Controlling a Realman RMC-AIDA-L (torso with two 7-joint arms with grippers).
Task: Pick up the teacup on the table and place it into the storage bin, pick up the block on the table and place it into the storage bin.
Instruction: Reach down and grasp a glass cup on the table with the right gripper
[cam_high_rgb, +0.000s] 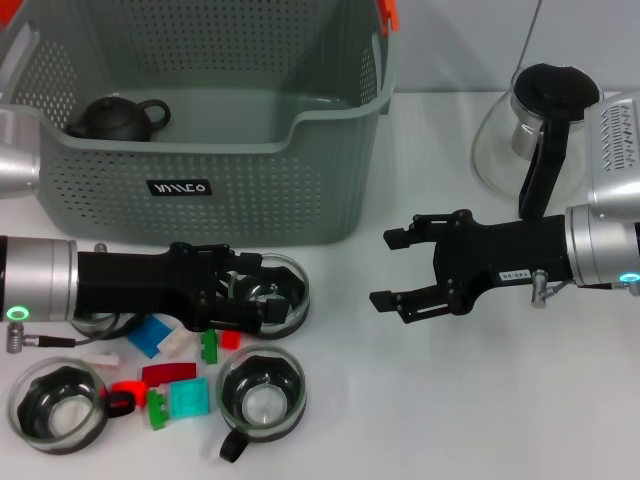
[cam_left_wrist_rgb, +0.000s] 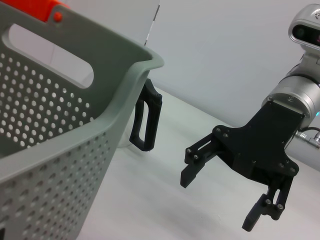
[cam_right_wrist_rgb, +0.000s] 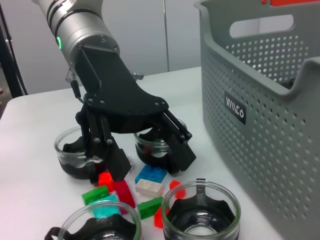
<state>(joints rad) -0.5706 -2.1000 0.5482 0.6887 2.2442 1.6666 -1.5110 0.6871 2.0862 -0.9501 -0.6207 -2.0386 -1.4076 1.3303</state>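
Reaching in from the left, the left gripper (cam_high_rgb: 262, 292) is held open low over the white table (cam_high_rgb: 480, 400), its fingers hovering above a glass teacup (cam_high_rgb: 280, 290) just in front of the storage bin (cam_high_rgb: 210, 130). Coloured blocks (cam_high_rgb: 170, 365) are scattered beside it. The right gripper (cam_high_rgb: 395, 268) is held open, well apart. Four glass teacups are counted in the right wrist view. A dark teapot (cam_high_rgb: 120, 118) is seen inside the bin, and a glass carafe (cam_high_rgb: 535, 125) beyond.
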